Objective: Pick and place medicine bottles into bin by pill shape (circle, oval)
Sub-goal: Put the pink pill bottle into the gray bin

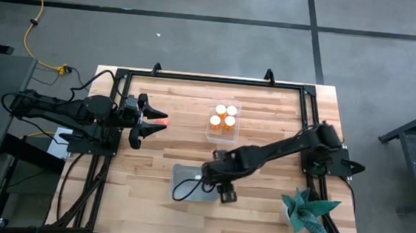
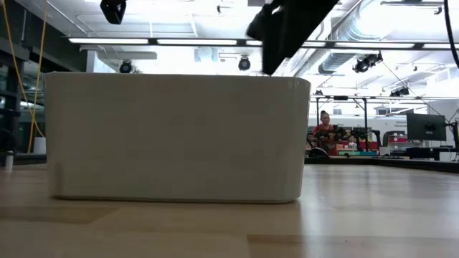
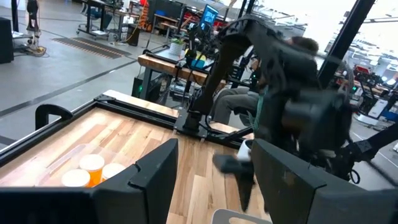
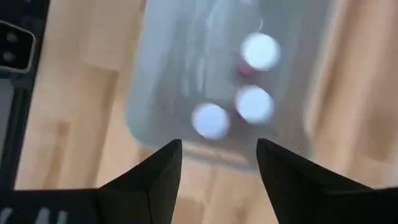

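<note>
Right gripper (image 4: 217, 165), fingers apart and empty, hovers over the near bin (image 1: 181, 175), apparently just releasing; next pick lies at twelve o'clock among the medicine bottles (image 1: 223, 116), while the left gripper (image 1: 150, 122) waits at nine o'clock, fingers parted and empty.

Grey concrete floor (image 1: 199, 41) marked with dark tape lines (image 1: 315, 35). Fluorescent ceiling strips (image 2: 143, 41) lit; workbenches (image 3: 168, 65) crowd the hall behind.

In the low view the near bin (image 2: 176, 136) hides its contents; the right wrist view blurs three white caps (image 4: 211, 120).

light: bright, overhead strips; glare: low view; blur: right wrist view
</note>
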